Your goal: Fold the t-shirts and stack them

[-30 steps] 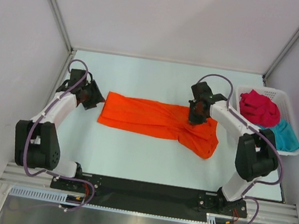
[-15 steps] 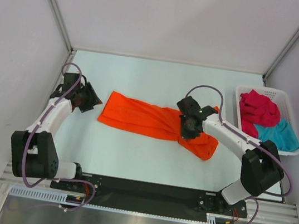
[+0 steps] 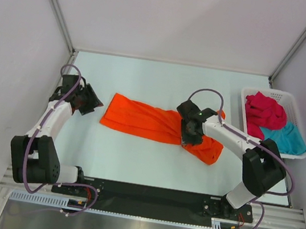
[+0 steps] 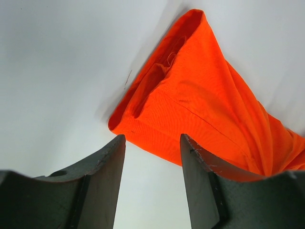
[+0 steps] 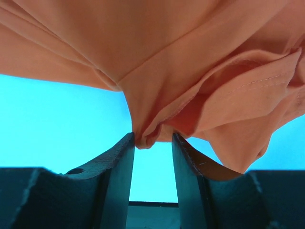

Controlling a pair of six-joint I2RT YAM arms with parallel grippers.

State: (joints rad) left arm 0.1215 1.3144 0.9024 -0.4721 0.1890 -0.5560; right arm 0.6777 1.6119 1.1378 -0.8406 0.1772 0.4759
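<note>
The bright orange t-shirt [image 3: 141, 118] lies in a long, partly folded strip across the middle of the table, its right end bunched. My left gripper [image 3: 94, 101] hovers just off its left end, open, nothing between the fingers; the left wrist view shows the shirt's corner [image 4: 200, 105] beyond the left gripper [image 4: 152, 139]. My right gripper [image 3: 189, 136] is over the bunched right part, jaws apart. In the right wrist view a loose fold of the orange shirt [image 5: 167, 57] hangs at the tips of the right gripper [image 5: 152, 138], unpinched. The crimson t-shirt [image 3: 265, 110] and the teal t-shirt [image 3: 290, 138] lie crumpled in the basket.
The white lattice basket [image 3: 285, 95] stands at the table's right edge, beside the right arm. Grey walls close in the table on the left, back and right. The arm bases sit on a black rail at the near edge.
The right gripper carried the shirt's fold leftward and toward the near edge, then opened and let go of it. The left gripper drew slightly left, still open.
</note>
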